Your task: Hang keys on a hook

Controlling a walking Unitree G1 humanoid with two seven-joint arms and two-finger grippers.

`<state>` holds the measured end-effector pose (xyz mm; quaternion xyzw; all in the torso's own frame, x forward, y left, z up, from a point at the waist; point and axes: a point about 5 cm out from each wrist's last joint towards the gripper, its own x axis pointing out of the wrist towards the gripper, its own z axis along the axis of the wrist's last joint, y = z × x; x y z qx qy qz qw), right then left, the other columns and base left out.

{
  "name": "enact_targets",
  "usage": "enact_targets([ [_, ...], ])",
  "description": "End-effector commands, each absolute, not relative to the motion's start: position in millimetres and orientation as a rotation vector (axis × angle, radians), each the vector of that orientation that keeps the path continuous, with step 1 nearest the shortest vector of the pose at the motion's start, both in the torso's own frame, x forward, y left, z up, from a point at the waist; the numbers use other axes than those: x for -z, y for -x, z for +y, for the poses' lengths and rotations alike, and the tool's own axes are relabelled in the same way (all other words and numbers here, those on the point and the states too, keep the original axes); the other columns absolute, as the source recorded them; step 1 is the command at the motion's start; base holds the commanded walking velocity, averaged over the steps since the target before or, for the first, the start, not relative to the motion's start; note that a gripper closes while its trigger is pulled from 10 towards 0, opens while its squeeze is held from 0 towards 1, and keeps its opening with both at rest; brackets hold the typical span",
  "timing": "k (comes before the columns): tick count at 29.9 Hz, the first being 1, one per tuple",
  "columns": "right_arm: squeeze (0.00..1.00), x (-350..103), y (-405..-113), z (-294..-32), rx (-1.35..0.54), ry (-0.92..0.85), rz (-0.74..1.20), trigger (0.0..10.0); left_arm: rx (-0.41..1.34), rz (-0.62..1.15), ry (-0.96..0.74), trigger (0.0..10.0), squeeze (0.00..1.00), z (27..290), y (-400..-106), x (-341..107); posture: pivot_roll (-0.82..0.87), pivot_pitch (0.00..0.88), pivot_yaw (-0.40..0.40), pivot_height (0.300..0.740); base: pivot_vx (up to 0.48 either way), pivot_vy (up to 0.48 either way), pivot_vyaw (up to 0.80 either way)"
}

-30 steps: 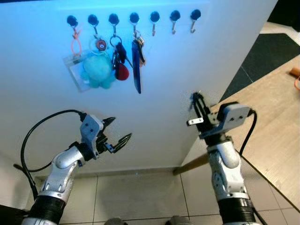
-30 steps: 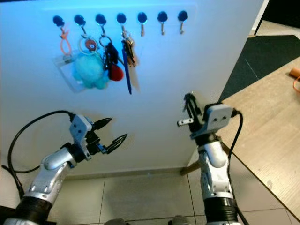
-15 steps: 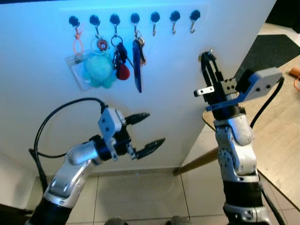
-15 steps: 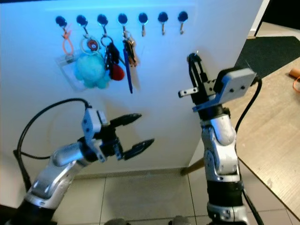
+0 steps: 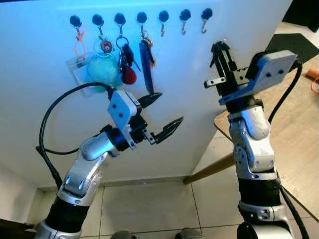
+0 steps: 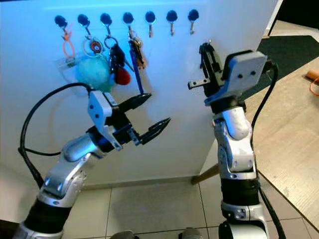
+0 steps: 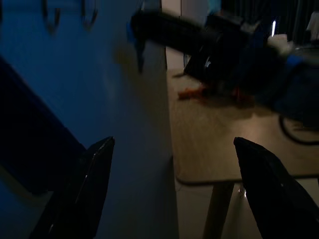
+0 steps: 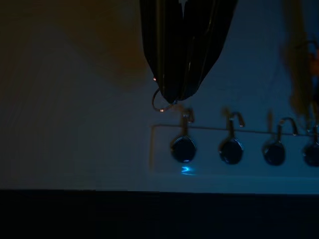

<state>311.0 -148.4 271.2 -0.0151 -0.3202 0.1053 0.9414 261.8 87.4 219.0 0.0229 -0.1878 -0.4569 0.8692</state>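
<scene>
Wall: white panel [image 5: 60, 129] with a row of hooks [image 5: 162, 17] along its top, lit bluish.
Right gripper [image 5: 219, 50]: raised near the panel, below and just right of the end hook [image 5: 206, 15]; fingers pressed together on a small key ring [image 8: 159, 102], held tip-up, probably so the ring can be lifted over a hook.
Keys: the thin ring shows, at the fingertips, and a dark key hanging down beside the fingers, not yet on any hook.
Free hooks: the three rightmost are bare; the others carry a card holder [image 5: 79, 72], a teal plush [image 5: 102, 69] and key bunches [image 5: 127, 62].
Left gripper [image 5: 159, 117]: fingers spread wide, nothing held, hovering before the panel below the hung bunches.
Side: wooden table [image 5: 294, 124] to the right.
</scene>
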Motion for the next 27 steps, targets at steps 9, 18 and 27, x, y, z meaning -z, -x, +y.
enact_targets([
  [9, 0.0, -278.4, -324.9, -139.3, -0.228, 0.11, -0.635, 10.0, 0.931, -0.45, -0.021, 10.0, 0.0, 83.6, -259.0, -239.2, 0.0, 0.1, 0.0, 0.74, 0.0, 0.0, 0.0],
  [18, 0.0, -278.9, -326.8, -131.9, -0.27, 0.116, -0.631, 10.0, 1.061, -0.34, -0.073, 10.0, 0.0, 80.0, -246.5, -221.0, 0.01, 0.091, -0.005, 0.74, 0.0, 0.0, 0.0],
  [27, 0.0, -273.8, -327.3, -126.2, -0.293, 0.115, -0.618, 10.0, 1.261, -0.245, -0.062, 10.0, 0.0, 82.4, -226.9, -220.5, 0.01, 0.086, -0.012, 0.74, 0.0, 0.0, 0.0],
])
